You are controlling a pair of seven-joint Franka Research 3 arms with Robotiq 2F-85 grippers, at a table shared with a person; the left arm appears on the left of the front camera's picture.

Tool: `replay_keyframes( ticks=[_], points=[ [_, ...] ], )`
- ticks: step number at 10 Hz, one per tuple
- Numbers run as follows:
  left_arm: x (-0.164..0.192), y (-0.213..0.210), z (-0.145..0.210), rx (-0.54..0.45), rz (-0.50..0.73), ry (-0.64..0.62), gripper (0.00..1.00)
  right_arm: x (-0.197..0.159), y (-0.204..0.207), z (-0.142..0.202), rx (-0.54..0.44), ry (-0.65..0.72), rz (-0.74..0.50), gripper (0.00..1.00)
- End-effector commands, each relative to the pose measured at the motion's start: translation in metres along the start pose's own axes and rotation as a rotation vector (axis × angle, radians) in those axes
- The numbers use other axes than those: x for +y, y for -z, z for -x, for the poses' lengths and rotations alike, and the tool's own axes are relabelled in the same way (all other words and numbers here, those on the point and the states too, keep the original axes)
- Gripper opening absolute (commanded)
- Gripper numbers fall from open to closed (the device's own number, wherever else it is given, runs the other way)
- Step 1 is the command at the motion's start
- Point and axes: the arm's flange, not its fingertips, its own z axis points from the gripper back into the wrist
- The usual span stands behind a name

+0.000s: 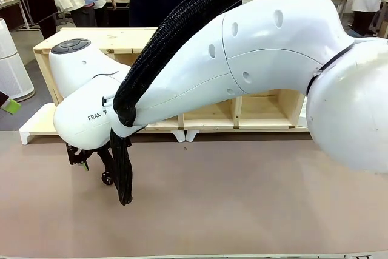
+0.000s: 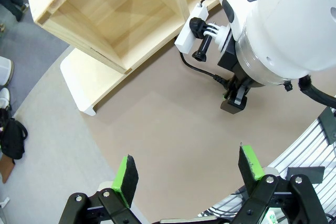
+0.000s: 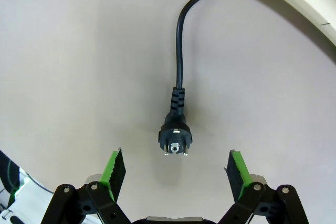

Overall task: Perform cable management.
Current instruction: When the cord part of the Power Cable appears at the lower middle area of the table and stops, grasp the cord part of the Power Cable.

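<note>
The right arm (image 1: pixel 242 59) comes in from 3 o'clock in the front view and reaches all the way across to the 9 o'clock side. There it bends down toward the brown table (image 1: pixel 254 210). Its right gripper (image 3: pixel 176 170) hangs low over the table with its fingers pointing down at it. The jaws are spread wide and hold nothing, and the two green pads (image 3: pixel 114 167) stand far apart. The left gripper (image 2: pixel 189 174) hangs higher up, over the table's edge. Its jaws are spread wide too, with nothing in them. The cable (image 3: pixel 179 56) is thin, black and shiny, and it lies flat on the table. At its end is a round black plug (image 3: pixel 175 139) with a ribbed neck and small metal bits on its face. In the right wrist view the plug lies just past the gap between the spread fingers, near them but not touching. The plug's face points to 6 o'clock, toward the gripper. The cord runs almost straight up from the plug, so its long line goes from 6 o'clock to 12 o'clock. Near the top it bends off to 1 o'clock and leaves the picture close to the wooden shelf (image 1: pixel 260 113).
</note>
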Motion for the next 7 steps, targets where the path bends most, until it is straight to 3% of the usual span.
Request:
replay_keyframes(
  ticks=[1,7],
  points=[
    [0.0011,0.0005,-0.0022,-0.011,-0.004,0.006,1.0,-0.0012,0.001,-0.0001,0.0,-0.001,0.004,1.0],
    [0.0011,0.0005,-0.0022,-0.011,-0.004,0.006,1.0,-0.0012,0.001,-0.0001,0.0,-0.001,0.004,1.0]
  ],
)
